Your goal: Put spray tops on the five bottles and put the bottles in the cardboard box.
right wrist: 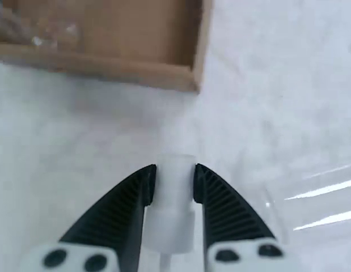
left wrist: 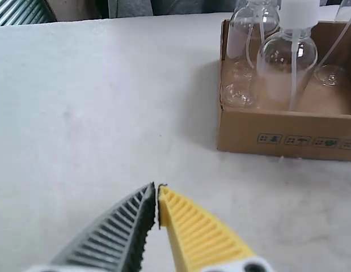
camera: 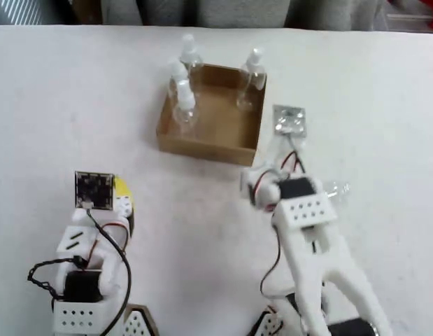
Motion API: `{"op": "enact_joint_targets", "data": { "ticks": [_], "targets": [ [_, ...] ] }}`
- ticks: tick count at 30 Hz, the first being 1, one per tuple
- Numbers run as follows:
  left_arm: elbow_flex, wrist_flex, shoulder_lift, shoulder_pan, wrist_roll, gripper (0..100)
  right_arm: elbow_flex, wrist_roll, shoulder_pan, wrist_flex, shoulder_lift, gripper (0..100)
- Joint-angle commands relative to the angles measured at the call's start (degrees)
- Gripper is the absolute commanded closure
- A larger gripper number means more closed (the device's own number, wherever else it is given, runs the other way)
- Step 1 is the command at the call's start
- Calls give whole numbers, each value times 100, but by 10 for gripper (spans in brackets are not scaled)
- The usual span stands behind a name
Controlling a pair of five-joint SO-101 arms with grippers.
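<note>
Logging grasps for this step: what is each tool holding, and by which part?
The right tool clamps a white spray top across its cylindrical body. The left tool is shut on nothing.

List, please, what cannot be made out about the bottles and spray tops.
Right wrist view: the spray top in the right gripper is cut off by the frame edge.
Left wrist view: the bottles in the cardboard box are cropped above.
High view: the bottle beside the right arm is blurred.
</note>
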Motion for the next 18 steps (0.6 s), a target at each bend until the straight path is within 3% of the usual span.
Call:
{"op": "enact_joint_targets", "data": {
  "ticks": [1,8,18],
  "targets": [
    [0,9,-31,-4,-44,976,396,9,-734,-365,-716,982],
    [0,9,-31,-22,-44,976,1547,9,-1684,-2519,-602,982],
    [0,9,-31,-31,-44,976,1662,-35,-1780,-4602,1095,982]
  ]
}}
